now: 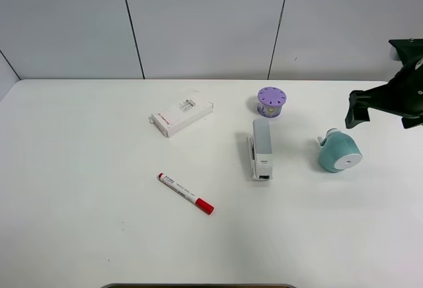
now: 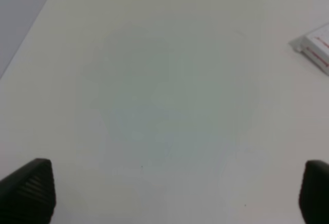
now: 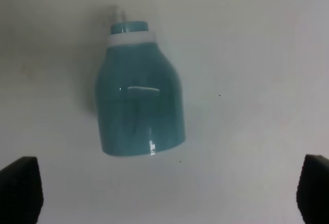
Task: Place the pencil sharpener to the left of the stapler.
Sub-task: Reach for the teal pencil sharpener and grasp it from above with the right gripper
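White table (image 1: 79, 169) seen from above. Far left, the left gripper (image 2: 172, 193) hangs spread over bare surface (wrist view only). Next come a box (image 1: 181, 117) and a marker (image 1: 186, 193), then the stapler (image 1: 261, 149) mid-table with a purple pot (image 1: 270, 102) just behind it. The sharpener (image 1: 340, 151) lies on its side to the right of the stapler, well apart from it. The right gripper (image 1: 357, 111) hovers near it, spread wide and empty. Risk: the rounded body could roll or squirt from closing fingers, and a low carry leftward could clip the stapler or pot.
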Robot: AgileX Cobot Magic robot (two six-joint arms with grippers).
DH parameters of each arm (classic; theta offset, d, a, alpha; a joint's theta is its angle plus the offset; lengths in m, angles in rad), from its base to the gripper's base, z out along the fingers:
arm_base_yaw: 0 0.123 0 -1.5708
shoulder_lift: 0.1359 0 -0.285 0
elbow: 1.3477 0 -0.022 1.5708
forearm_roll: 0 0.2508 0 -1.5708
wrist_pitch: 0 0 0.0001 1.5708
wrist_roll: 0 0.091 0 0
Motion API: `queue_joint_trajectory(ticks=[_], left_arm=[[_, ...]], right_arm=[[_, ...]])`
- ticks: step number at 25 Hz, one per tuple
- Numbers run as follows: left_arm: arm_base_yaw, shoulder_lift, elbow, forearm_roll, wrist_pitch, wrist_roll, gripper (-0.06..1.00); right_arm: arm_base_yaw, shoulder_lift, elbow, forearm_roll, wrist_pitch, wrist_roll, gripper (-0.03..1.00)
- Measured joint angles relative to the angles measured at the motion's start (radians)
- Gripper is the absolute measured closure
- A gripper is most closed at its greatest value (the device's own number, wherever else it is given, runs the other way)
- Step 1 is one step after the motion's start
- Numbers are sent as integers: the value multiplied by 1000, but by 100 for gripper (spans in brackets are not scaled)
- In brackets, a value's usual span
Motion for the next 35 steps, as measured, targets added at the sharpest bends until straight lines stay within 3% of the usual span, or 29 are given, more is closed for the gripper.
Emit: queue_joint_trajectory(ticks=[35], left_arm=[[0, 0, 0, 0, 0, 0, -1]], right_arm=[[32, 403, 0, 32, -213, -53, -2]])
